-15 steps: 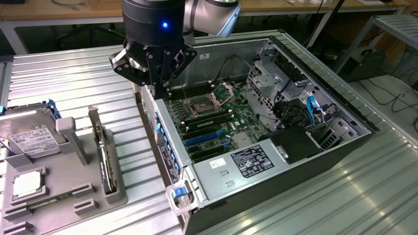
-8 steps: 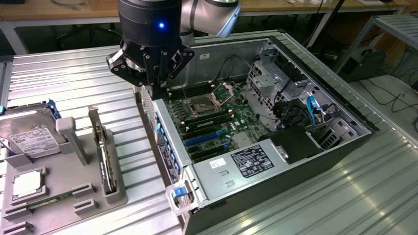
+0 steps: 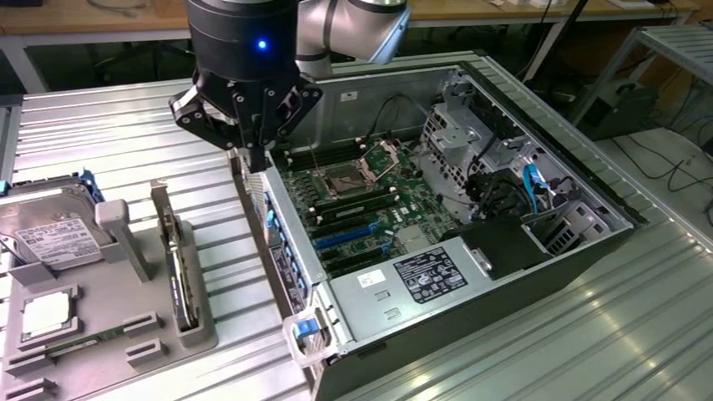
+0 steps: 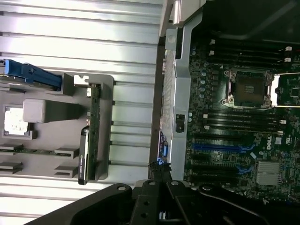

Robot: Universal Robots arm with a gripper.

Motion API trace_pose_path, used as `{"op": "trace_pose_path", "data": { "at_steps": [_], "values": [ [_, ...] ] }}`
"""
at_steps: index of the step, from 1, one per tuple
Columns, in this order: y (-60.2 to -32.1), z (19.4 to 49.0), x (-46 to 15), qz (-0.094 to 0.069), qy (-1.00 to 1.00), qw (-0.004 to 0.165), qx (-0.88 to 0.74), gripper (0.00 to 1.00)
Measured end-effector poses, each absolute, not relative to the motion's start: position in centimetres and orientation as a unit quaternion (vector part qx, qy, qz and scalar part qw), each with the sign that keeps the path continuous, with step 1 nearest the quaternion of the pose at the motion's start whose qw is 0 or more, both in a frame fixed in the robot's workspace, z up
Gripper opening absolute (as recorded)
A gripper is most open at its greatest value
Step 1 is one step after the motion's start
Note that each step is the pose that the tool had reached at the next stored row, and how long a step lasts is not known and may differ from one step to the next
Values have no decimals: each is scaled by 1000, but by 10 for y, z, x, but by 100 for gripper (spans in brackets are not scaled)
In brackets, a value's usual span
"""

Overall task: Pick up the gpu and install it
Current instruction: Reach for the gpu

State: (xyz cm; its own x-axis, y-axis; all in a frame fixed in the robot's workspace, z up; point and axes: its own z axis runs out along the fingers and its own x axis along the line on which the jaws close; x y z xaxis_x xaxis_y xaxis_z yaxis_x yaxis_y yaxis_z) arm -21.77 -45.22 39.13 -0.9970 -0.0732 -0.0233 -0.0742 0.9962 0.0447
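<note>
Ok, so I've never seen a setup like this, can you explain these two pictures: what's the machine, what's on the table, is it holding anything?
The machine is a robot arm; the black claw at its end is its gripper. One picture comes from a camera standing off to the side, the other from a camera on the arm's wrist. On the ribbed metal table lies an open computer case with its motherboard exposed. Toward the exterior view's left sits a grey tray of parts: a hard drive, a processor chip, and the gpu, a slim card standing on edge. The gripper is shut, above the case wall nearest the tray, and appears to hold nothing; the gpu sits in the tray.
</note>
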Motion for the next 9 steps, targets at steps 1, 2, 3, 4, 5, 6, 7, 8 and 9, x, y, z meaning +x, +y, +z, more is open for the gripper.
{"op": "trace_pose_path", "data": {
  "at_steps": [1,2,3,4,5,6,7,8,9],
  "values": [
    [-452,391,-218,23,999,11,-37,11],
    [-452,391,-219,23,999,11,-37,11],
    [-452,391,-219,23,999,11,-37,11],
    [-452,391,-219,23,999,11,-37,11],
    [-452,391,-220,23,999,11,-37,11],
    [-452,391,-220,23,999,11,-37,11],
    [-452,391,-221,23,999,11,-37,11],
    [-452,391,-222,23,999,11,-37,11],
    [-452,391,-222,23,999,11,-37,11]
  ]
}}
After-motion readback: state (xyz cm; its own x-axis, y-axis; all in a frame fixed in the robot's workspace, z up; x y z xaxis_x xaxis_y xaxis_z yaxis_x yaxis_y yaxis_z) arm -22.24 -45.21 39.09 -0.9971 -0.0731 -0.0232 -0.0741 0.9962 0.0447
